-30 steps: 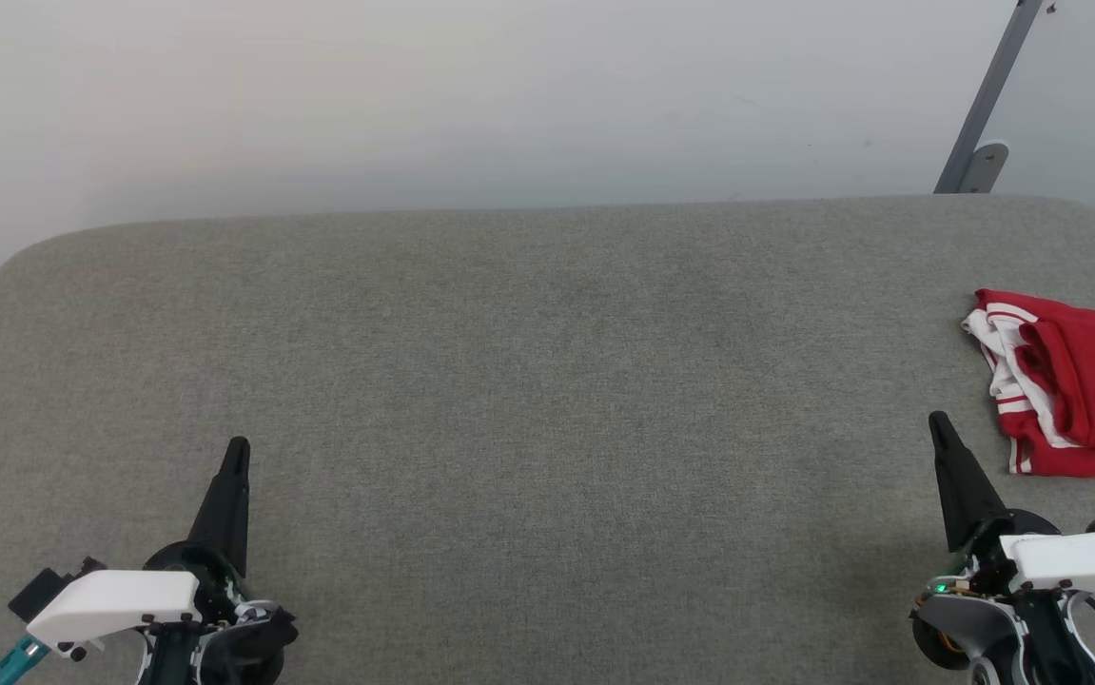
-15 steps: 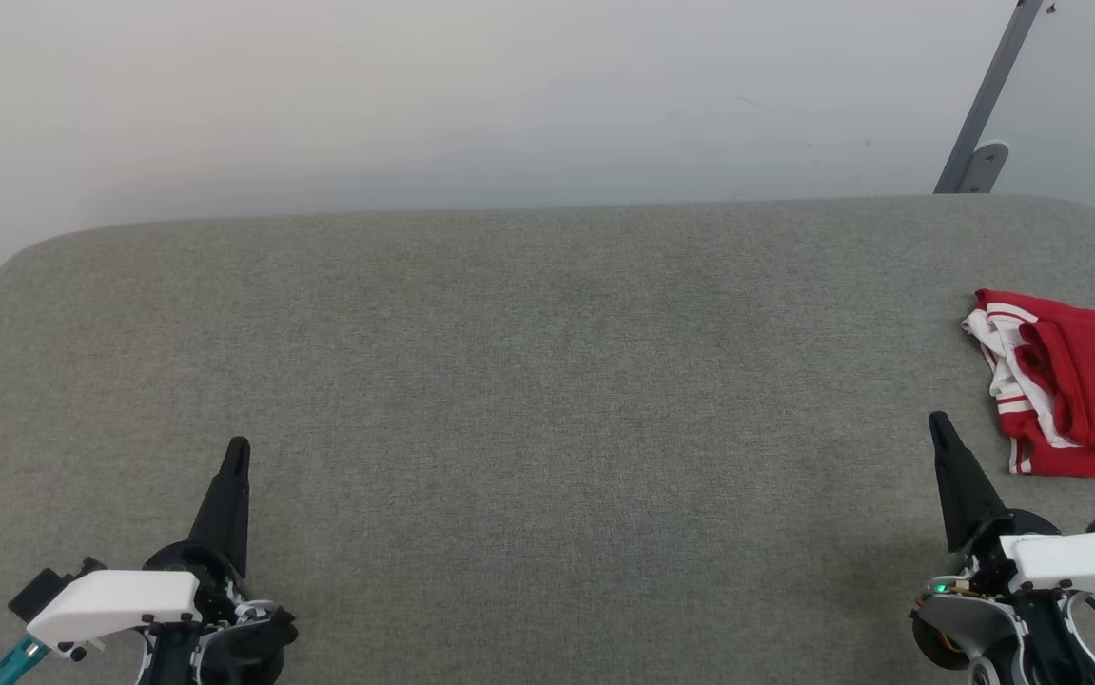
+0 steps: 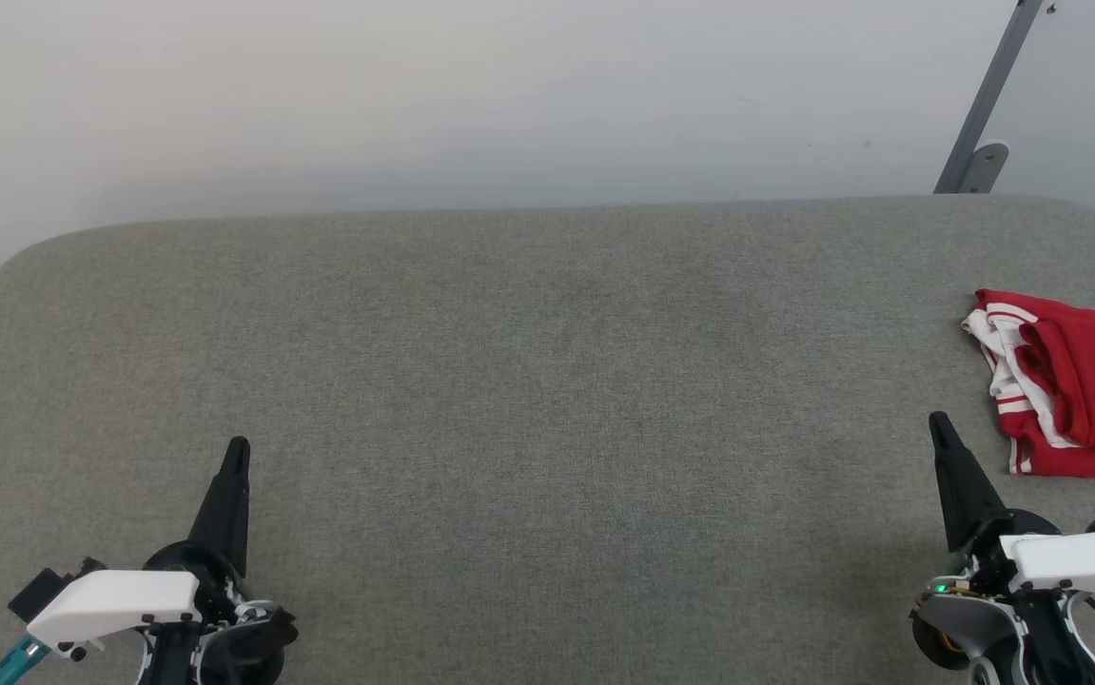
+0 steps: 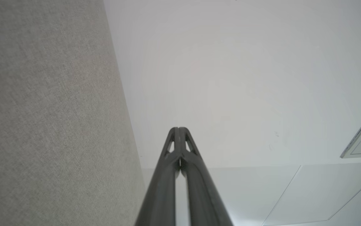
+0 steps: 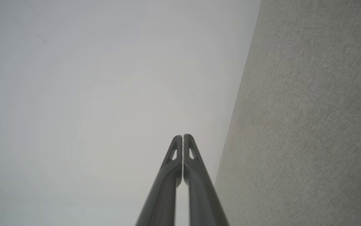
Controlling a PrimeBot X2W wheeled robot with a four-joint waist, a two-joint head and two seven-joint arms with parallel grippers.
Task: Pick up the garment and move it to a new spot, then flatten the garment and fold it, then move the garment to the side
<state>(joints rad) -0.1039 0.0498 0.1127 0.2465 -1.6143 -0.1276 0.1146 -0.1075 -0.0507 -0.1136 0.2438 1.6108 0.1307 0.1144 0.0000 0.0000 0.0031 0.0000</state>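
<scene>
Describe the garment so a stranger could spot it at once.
Start at the wide grey fabric surface. At its right edge, past the right hand, lies the garment. It is the only red thing: a bunched heap with white panels and thin stripes.

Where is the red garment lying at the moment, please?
In the head view, the garment lies on the right side of the grey table, cut off by the picture's right edge, just beyond the right gripper and apart from it.

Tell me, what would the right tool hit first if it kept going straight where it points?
Probably the pale wall: the right tool aims over the grey table, past the red garment; depth is unclear.
</scene>
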